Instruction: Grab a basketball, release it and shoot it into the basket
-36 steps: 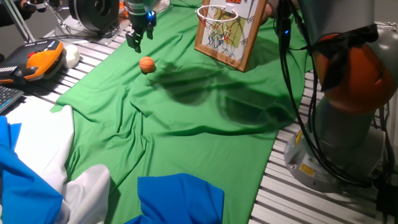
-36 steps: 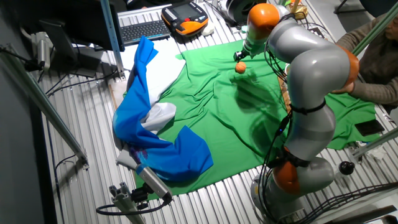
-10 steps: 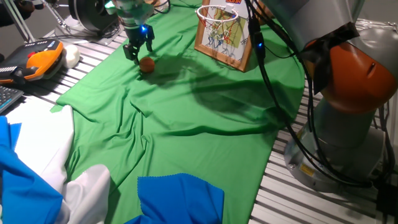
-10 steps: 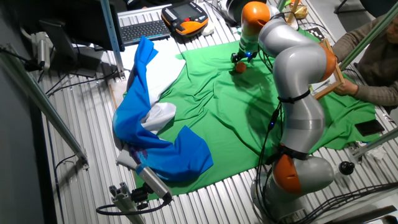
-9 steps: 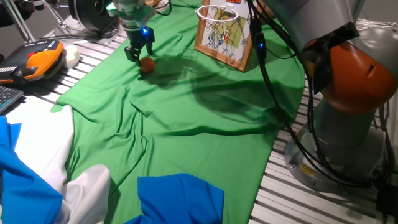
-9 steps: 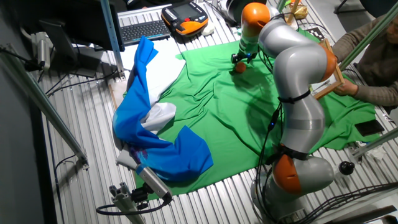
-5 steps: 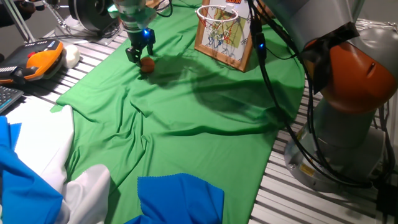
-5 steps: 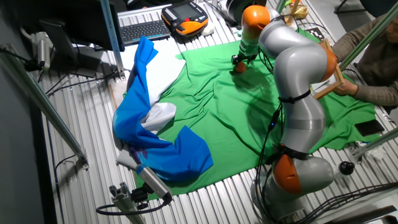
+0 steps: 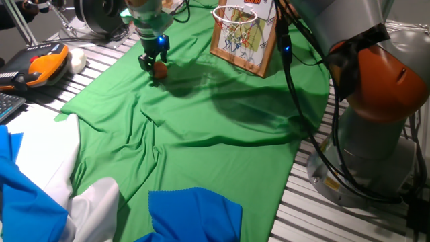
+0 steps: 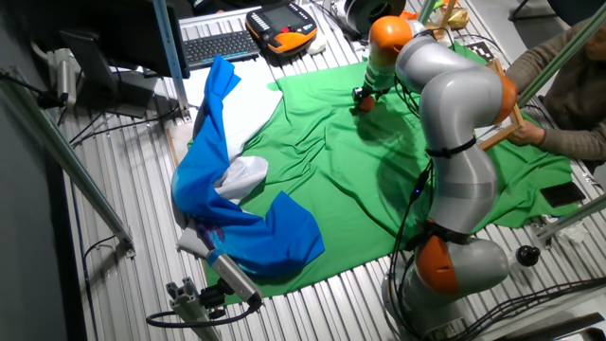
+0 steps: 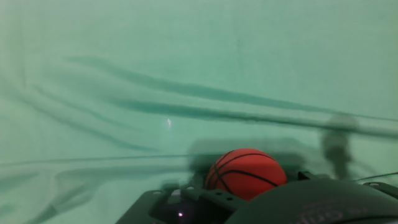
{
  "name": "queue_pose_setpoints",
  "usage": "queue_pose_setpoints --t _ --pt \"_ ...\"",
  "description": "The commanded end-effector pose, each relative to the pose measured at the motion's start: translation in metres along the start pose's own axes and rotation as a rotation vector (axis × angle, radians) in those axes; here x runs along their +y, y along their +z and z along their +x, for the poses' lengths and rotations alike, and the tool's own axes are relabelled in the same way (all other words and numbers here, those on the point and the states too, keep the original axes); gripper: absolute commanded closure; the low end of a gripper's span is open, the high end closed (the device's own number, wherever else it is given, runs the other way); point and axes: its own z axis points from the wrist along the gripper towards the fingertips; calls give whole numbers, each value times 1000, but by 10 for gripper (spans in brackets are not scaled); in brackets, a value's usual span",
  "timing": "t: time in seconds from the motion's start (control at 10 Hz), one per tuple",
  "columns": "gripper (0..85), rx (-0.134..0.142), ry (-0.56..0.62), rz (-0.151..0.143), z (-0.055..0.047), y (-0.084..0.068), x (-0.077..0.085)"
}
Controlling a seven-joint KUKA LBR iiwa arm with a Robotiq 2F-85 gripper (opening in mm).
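The tiny orange basketball (image 9: pixel 159 70) lies on the green cloth (image 9: pixel 201 114) at the far left; it also shows in the other fixed view (image 10: pixel 362 103). My gripper (image 9: pixel 153 64) is down at the cloth with its dark fingers open on either side of the ball. In the hand view the ball (image 11: pixel 245 173) sits low in the frame, close to the gripper body, on the cloth. The basket (image 9: pixel 236 16), a white net on a wooden-framed backboard (image 9: pixel 250 42), stands upright to the right of the ball.
An orange-and-black device (image 9: pixel 41 64) and a white ball (image 9: pixel 77 60) lie left of the cloth. Blue and white fabric (image 9: pixel 191 214) covers the near left. The arm's base (image 9: pixel 376 141) stands at right. A person's hand (image 10: pixel 526 134) holds the backboard frame (image 10: pixel 502 102).
The gripper came down from above the ball to cloth level, so its fingers straddle the ball. The ball and basket have not moved.
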Motion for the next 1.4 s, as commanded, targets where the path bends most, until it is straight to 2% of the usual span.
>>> queue_pose_setpoints --t 0.0,0.2,0.3,0.4,0.5,0.6,0.8,1.0,1.1,1.3 --pt "340 4 -15 0 0 -1 0" --pt "680 31 -65 -9 -2 -8 -2" --pt "850 64 -78 -4 -2 -22 -7" --pt "850 89 -82 6 -1 -42 -14" --pt "850 113 -83 29 2 -67 -19" --pt "850 118 -97 53 6 -86 -24" --pt "850 128 -110 77 14 -112 -35" --pt "850 143 -116 72 17 -138 -52" --pt "850 144 -116 78 19 -150 -57" --pt "850 132 -122 111 33 -169 -62"
